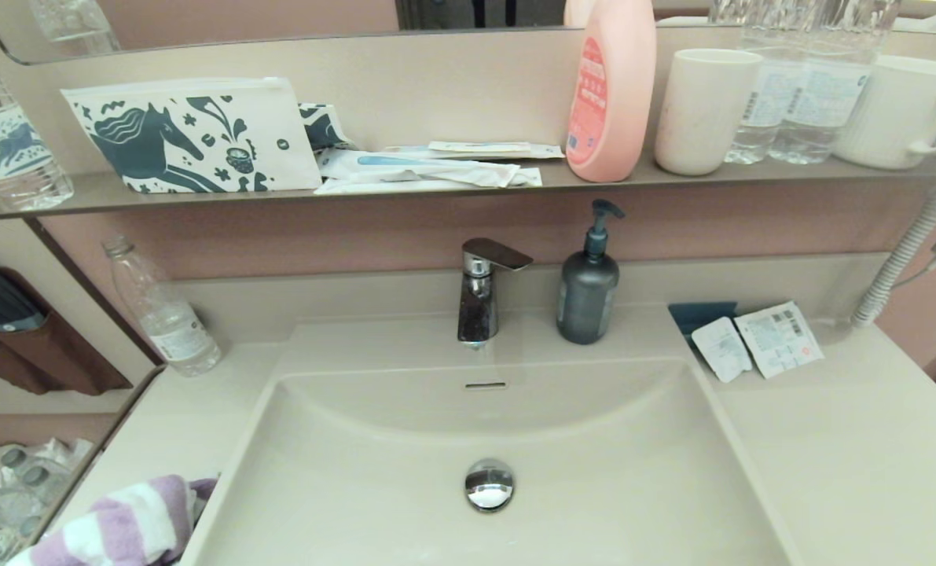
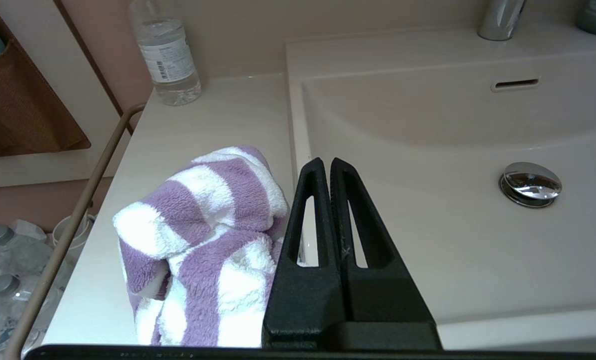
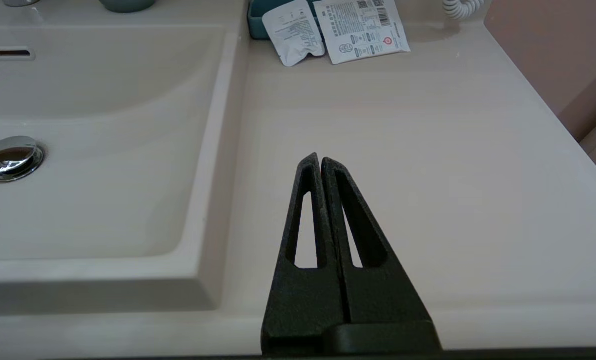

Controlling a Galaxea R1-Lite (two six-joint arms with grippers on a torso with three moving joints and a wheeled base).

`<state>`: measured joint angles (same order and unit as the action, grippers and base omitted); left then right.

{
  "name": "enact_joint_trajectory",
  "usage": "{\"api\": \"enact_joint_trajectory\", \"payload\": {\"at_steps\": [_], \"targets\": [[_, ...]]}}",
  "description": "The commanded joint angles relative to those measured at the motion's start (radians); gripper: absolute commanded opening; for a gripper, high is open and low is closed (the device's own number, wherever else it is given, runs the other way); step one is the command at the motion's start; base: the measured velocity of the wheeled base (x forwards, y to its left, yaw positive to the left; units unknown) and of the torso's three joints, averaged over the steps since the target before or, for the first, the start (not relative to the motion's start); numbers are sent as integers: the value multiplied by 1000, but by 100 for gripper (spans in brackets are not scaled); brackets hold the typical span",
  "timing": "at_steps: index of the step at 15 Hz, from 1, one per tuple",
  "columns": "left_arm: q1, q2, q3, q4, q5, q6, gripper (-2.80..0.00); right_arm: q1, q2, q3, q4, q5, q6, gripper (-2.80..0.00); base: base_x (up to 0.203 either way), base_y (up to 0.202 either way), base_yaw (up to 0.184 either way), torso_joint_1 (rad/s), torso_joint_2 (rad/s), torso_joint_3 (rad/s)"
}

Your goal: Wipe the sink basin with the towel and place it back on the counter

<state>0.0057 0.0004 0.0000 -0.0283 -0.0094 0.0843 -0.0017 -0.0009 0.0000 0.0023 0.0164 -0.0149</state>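
Observation:
The purple and white striped towel (image 1: 126, 527) (image 2: 202, 240) lies bunched on the beige counter (image 1: 169, 417) (image 2: 212, 120), just left of the sink basin (image 1: 483, 440) (image 2: 428, 165). The basin holds a chrome drain plug (image 1: 489, 485) (image 2: 530, 182) and an overflow slot (image 1: 486, 385). My left gripper (image 2: 326, 161) is shut with nothing in it, hanging over the basin's left rim, right beside the towel. My right gripper (image 3: 319, 157) is shut and empty above the counter (image 3: 403, 150) right of the basin (image 3: 87, 165). Neither gripper shows in the head view.
A tap (image 1: 479, 291) and dark soap pump (image 1: 589, 283) stand behind the basin. A clear bottle (image 1: 161, 310) (image 2: 167, 55) sits at the counter's back left, sachets (image 1: 754, 339) (image 3: 333, 30) at back right. The shelf (image 1: 436, 192) above carries a horse-print pouch (image 1: 192, 137), pink bottle (image 1: 611, 86) and cups (image 1: 703, 110).

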Motion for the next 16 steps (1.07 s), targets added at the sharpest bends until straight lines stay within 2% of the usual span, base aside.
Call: {"api": "enact_joint_trajectory", "payload": {"at_steps": [1, 16], "targets": [[0, 0, 0, -1, 0, 0, -280, 0, 1, 0, 1, 0, 0, -280, 0, 0, 0, 0, 0, 0], [0, 0, 0, 1, 0, -3, -280, 0, 1, 0, -1, -3, 4, -280, 0, 0, 0, 0, 0, 0]]}}
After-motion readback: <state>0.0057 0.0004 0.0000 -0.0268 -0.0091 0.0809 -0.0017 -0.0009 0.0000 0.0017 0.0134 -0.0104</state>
